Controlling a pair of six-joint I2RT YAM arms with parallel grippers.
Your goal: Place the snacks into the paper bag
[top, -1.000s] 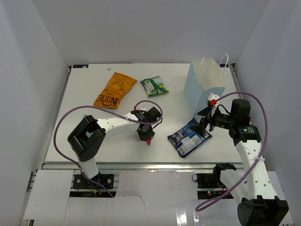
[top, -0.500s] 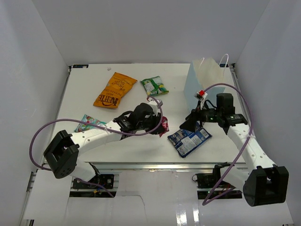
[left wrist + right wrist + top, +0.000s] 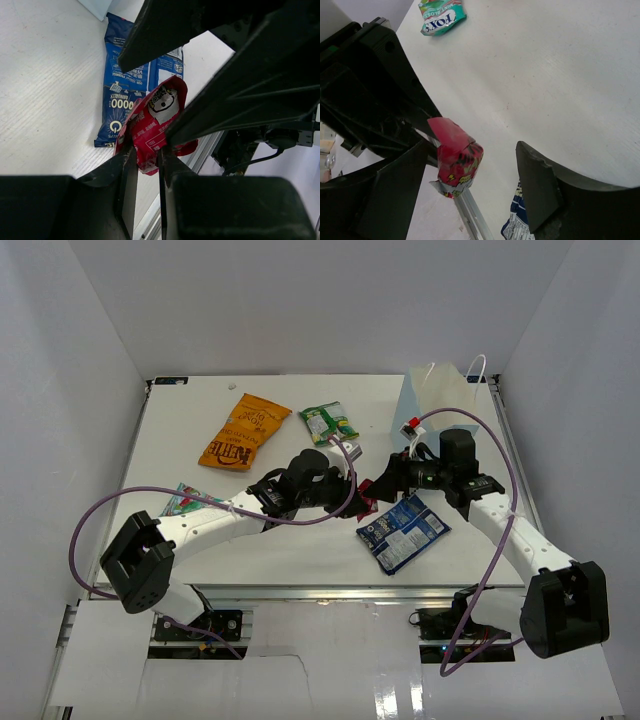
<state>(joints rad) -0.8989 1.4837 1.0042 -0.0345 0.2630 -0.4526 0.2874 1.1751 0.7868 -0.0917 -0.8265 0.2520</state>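
- Teal packet (image 3: 186, 498) lies by the left edge of the worktop (image 3: 170, 440), partly under the left arm (image 3: 215, 520).
- Orange chip bag (image 3: 243, 430) lies flat toward the far left corner.
- Green packet (image 3: 328, 423) lies near the far edge.
- Left claw (image 3: 148, 159) is clenched on the small red packet (image 3: 152, 127), raised above the worktop's middle.
- Right claw (image 3: 472, 172) is spread, one finger on each side of that packet, not touching it.
- Blue-and-white packet (image 3: 403, 530) lies by the near edge.
- Paper bag (image 3: 435, 405) stands upright in the far right corner.

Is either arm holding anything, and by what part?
The left gripper pinches the small red packet by one end. The right gripper stands open around its other end, not touching.
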